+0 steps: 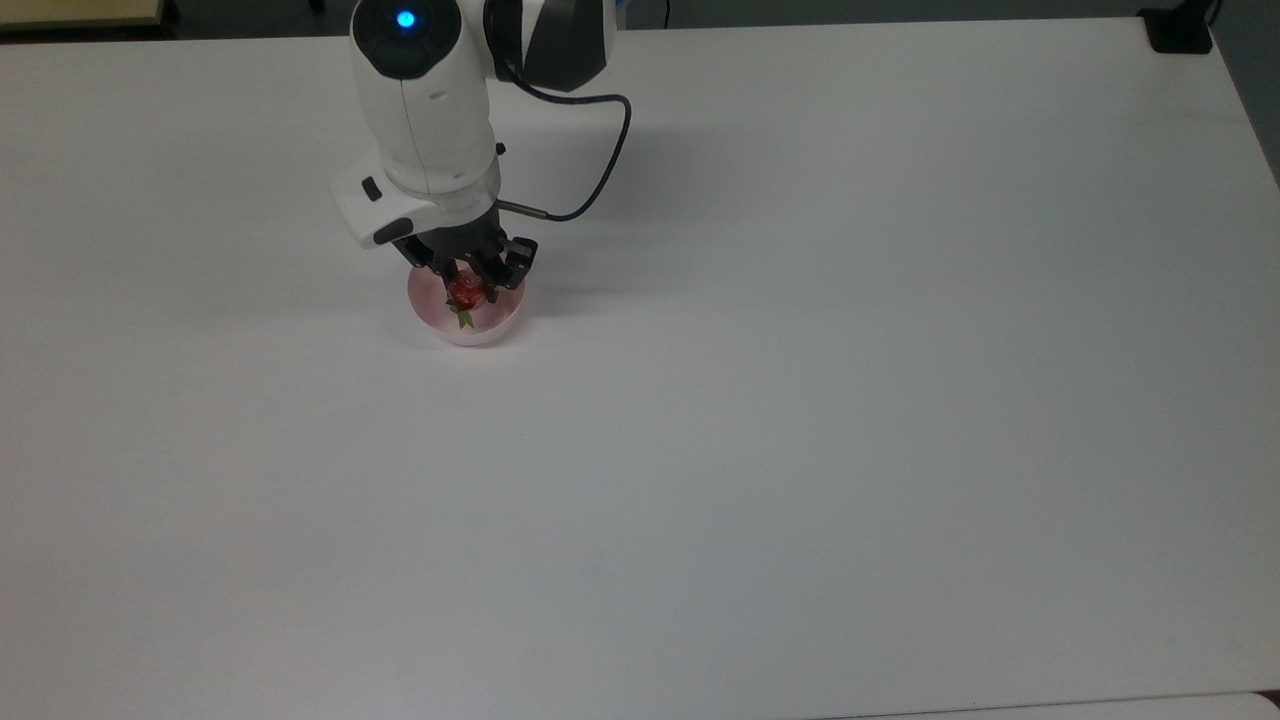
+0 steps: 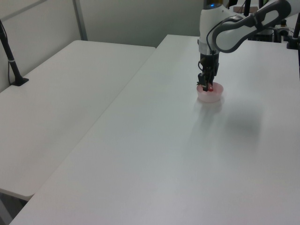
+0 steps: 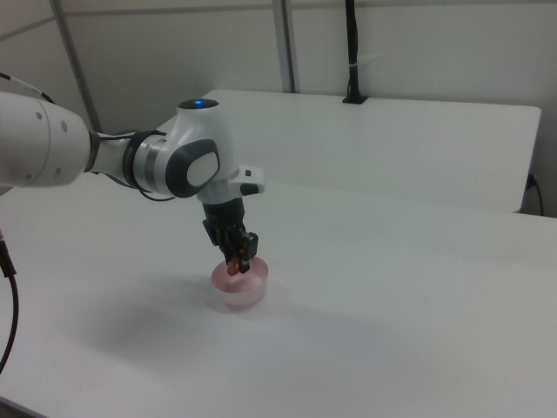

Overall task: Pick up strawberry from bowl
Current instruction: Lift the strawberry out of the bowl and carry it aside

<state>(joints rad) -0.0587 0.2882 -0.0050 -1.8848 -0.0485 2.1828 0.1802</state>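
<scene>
Top view: the tool point(image 1: 468, 283) is seen above the bowl point(image 1: 466, 312), w/ its fingers closed narrowly around the strawberry point(image 1: 465, 294). The red fruit is pinched between them, its green stem pointing sideways toward the bowl's lower rim in this view. The bowl rests on the white tabletop point(image 1: 800, 400), near the top view's upper left.

Left view: the tool point(image 2: 206, 85) is shown hanging upright over the bowl point(image 2: 209, 95), at the far end of the tabletop point(image 2: 187, 154). A red spot, the strawberry point(image 2: 209, 87), is visible at the fingertips, about level w/ the rim. Whether it is fully clear of the bowl cannot be told here.

Right view: the strawberry point(image 3: 235, 264) is seen held at the tool's point(image 3: 240, 259) tips, just above the bowl point(image 3: 239, 285), apart from the bowl's floor as far as can be judged.

Step in hand, as judged: grasp made, lift begun. Next move: a straight vertical raise is called for, w/ grip kept steady, so the fruit is carried clear of the rim w/o the bowl being nudged. Risk: the glossy fruit may slip if the pinch is off-centre.
</scene>
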